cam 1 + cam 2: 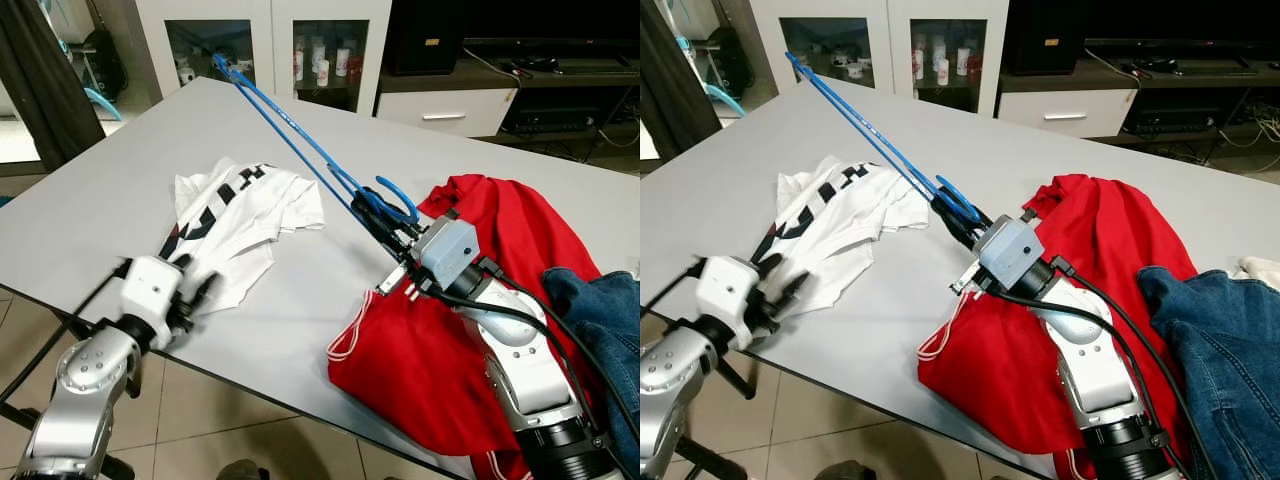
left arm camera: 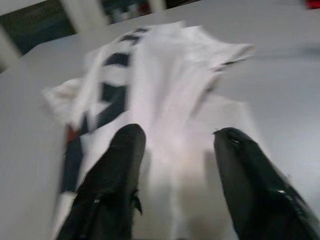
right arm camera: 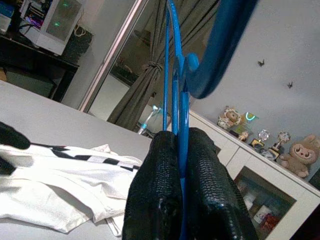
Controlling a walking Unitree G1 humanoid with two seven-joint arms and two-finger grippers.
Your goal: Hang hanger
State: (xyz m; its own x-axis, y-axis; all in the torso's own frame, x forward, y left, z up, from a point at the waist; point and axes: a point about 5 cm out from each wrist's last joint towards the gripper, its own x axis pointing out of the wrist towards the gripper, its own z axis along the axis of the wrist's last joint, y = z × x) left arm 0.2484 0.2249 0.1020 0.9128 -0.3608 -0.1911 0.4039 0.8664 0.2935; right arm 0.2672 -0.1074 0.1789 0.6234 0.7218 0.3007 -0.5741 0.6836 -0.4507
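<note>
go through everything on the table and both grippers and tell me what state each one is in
Blue hanger: clamped near its hook, lifted off the table.
Right gripper: shut on the blue hanger.
Left gripper: open, over the white shirt's edge.
White shirt: crumpled, lying on the table.
Red shirt: bunched under the right arm.
Jeans: heaped at the table edge.

On the grey counter (image 1: 150, 180) we see a white shirt with black markings (image 1: 240, 215) lying crumpled on the left side, and a red garment (image 1: 470, 300) spread on the right, its lower part lying just inside the near edge. Just beside the red one, at the far right, lies blue denim (image 1: 600, 310). Beyond the counter we see a white glass-door cabinet (image 1: 270, 45) holding small items and a dark curtain (image 1: 40, 80).
</note>
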